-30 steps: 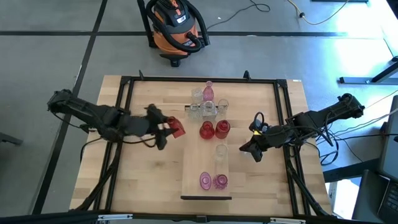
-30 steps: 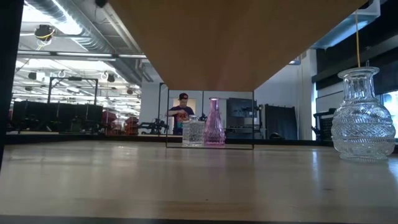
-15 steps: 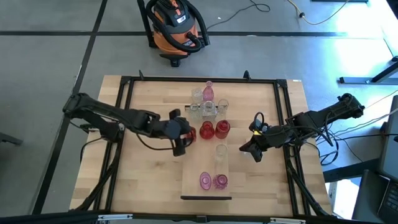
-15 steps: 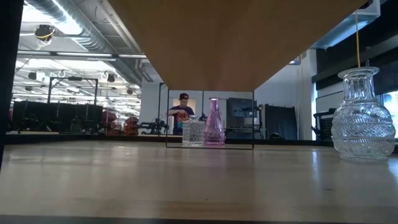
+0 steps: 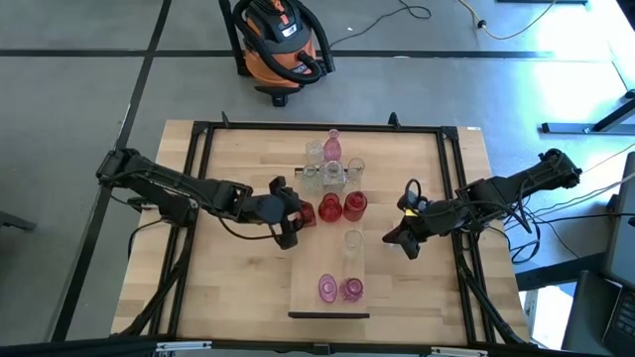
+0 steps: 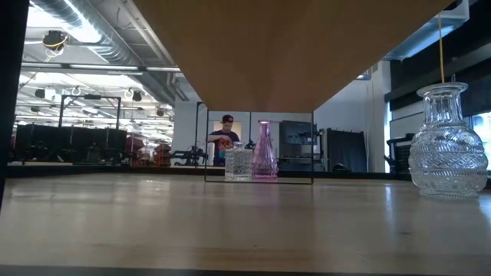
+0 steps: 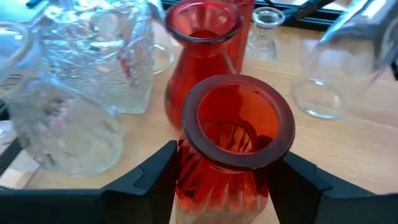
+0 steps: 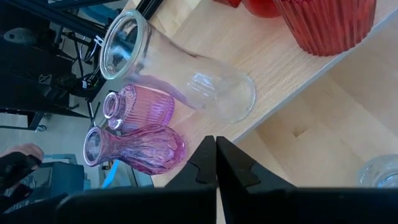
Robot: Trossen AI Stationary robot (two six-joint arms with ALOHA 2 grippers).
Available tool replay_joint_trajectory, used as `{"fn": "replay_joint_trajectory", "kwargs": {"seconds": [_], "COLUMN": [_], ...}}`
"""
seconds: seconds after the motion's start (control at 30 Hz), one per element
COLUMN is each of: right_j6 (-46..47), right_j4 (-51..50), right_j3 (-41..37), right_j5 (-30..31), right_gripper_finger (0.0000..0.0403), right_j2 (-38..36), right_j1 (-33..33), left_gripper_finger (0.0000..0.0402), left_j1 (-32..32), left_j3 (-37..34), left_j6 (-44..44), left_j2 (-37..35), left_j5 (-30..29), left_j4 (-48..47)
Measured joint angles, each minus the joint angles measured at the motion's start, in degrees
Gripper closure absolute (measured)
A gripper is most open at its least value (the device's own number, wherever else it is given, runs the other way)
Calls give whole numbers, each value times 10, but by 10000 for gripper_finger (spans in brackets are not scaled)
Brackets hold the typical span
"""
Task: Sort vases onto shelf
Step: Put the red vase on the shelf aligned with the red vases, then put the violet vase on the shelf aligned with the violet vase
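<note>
Since a second earlier, the left arm had swung from the tabletop's (image 5: 228, 288) nine o'clock side in toward the centre, carrying a ribbed deep-red glass vase (image 7: 231, 146) to the nine o'clock edge of the long pale-wood shelf (image 5: 317, 297). The left tool (image 7: 227, 186) stood part open, its two dark fingers (image 7: 146, 177) pressed against the vase's flanks, gripping it upright below the rim, probably so that it could be set down standing. It had been brought just beside two other red vases (image 5: 342, 206) on the shelf, which suggests grouping by colour. Clear glass vases (image 5: 327, 171) clustered toward twelve o'clock, one clear vase (image 5: 353, 241) stood mid-shelf, and two pink vases (image 5: 338, 289) toward six o'clock. The right tool (image 5: 405, 236) waited at three o'clock, fingers closed on nothing.
</note>
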Motion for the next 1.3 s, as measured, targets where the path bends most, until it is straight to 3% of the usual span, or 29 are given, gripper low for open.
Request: {"fn": "replay_joint_trajectory", "kwargs": {"seconds": [0.13, 0.3, 0.67, 1.3], "right_j6": [-7, -11, -13, -10], "right_j4": [0, 0, 0, 3], "right_j3": [0, 0, 0, 0], "right_j5": [0, 0, 0, -3], "right_gripper_finger": [402, 402, 402, 402], "right_j2": [0, 0, 0, 0], "right_j1": [0, 0, 0, 0], "left_gripper_finger": [201, 181, 179, 118], "left_j1": [2, 13, 14, 15], "left_j3": [0, -1, -1, -2], "left_j6": [0, -10, -16, -63], "left_j2": [0, 0, 1, -35], "left_j5": [-30, -18, -10, -19], "left_j4": [-3, -4, 4, 8]}}
